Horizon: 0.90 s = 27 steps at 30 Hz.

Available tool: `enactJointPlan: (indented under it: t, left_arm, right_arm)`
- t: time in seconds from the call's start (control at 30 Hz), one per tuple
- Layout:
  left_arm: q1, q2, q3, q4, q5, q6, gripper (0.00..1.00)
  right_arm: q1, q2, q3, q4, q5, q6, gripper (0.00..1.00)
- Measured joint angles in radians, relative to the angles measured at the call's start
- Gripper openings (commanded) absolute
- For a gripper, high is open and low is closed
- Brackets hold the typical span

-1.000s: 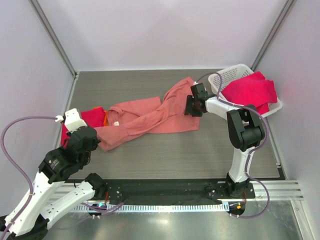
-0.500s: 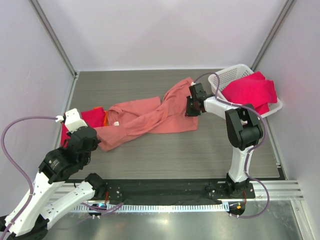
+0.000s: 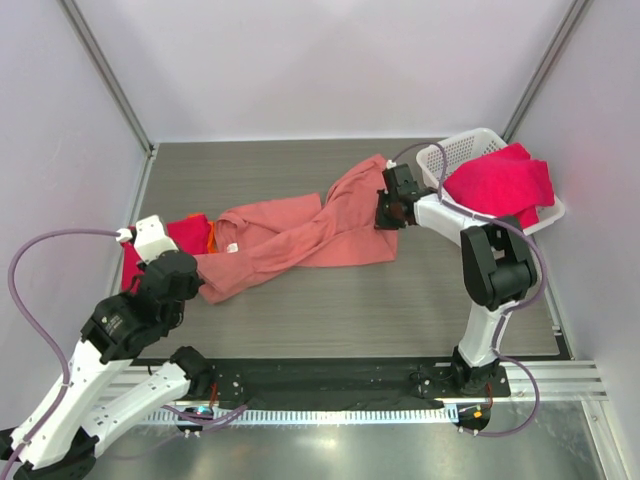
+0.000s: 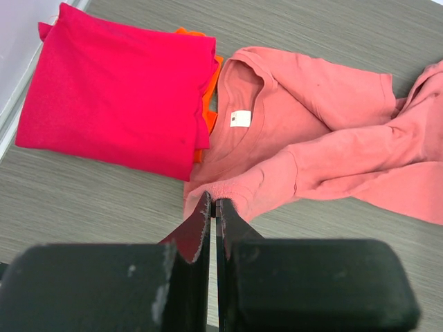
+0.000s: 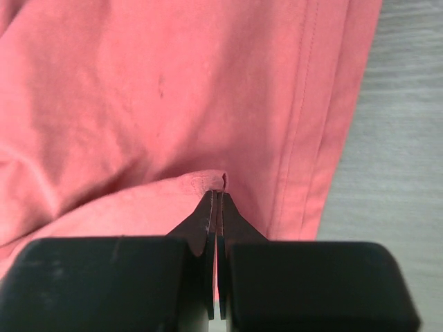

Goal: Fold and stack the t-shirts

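Closed since a second ago, the right tool [image 5: 219,196] is clamped on a raised fold of the salmon-pink t-shirt [image 3: 290,235], which lies twisted across the worktop [image 3: 330,310], presumably for spreading. The left tool [image 4: 212,202] is shut at its opposite edge.

White arms [image 3: 92,368] with black joints, lilac cables [image 3: 22,268], flat black fingers [image 4: 196,232].

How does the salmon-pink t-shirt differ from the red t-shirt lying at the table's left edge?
The salmon-pink t-shirt lies unfolded and twisted; the red t-shirt is folded flat. The pink one shows a white neck label, the red one none. The right fingers pinch the pink one, not the red. Both are plain cloth.
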Motion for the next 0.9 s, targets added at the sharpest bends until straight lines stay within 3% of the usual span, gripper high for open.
enactJointPlan:
  t: [0.13,0.37,0.6,0.73,0.9]
  left_arm:
    - [0.000,0.002,0.000,0.003,0.006,0.000,0.00]
    - [0.000,0.004,0.000,0.006,0.015,0.001,0.00]
    - [0.000,0.005,0.000,0.009,0.018,0.001,0.00]
    - [0.000,0.004,0.000,0.010,0.018,0.001,0.00]
    - [0.000,0.003,0.000,0.010,0.020,0.002,0.00]
  right_arm:
    - [0.000,-0.096,-0.070,0.006,-0.011,0.011,0.01]
    - [0.006,-0.349,-0.359,0.015,-0.105,0.061,0.06]
    - [0.030,-0.516,-0.542,-0.009,-0.218,0.102,0.29]
    - [0.046,-0.531,-0.573,-0.033,-0.250,0.116,0.56]
    - [0.053,-0.557,-0.578,-0.043,-0.256,0.116,0.60]
